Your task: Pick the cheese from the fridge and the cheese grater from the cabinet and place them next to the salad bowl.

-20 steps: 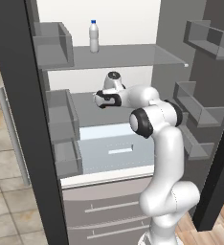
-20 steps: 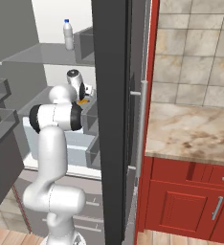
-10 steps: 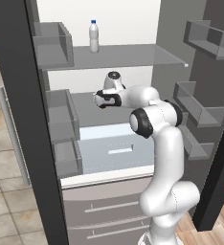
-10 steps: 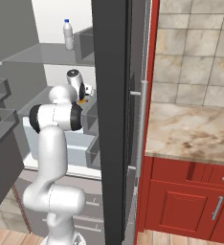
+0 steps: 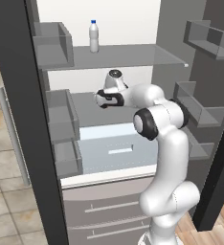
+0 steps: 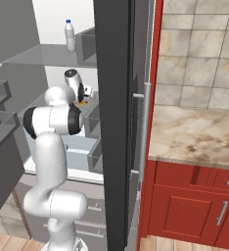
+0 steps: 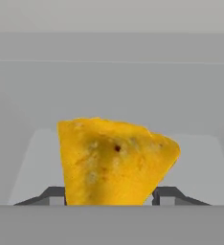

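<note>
reaching into the fridge (image 5: 109,57), gripper (image 7: 109,194) at frame centre of the left base view; fingers (image 7: 169,195) closed against both sides of the cheese (image 7: 111,160), an orange wedge, lower centre of the hand view.

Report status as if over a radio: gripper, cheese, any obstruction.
Gripper inside fridge, fingers closed on cheese. Cheese between both tips, at shelf level. Nothing seen blocking.

Lighting is even and diffuse, with no visible source and no glare. The fridge (image 5: 114,57) interior renders bright; its door edge is near black. Shadows are faint. All views are soft and low in detail. The cheese (image 7: 114,160) appears blurred, close to the lens.
</note>
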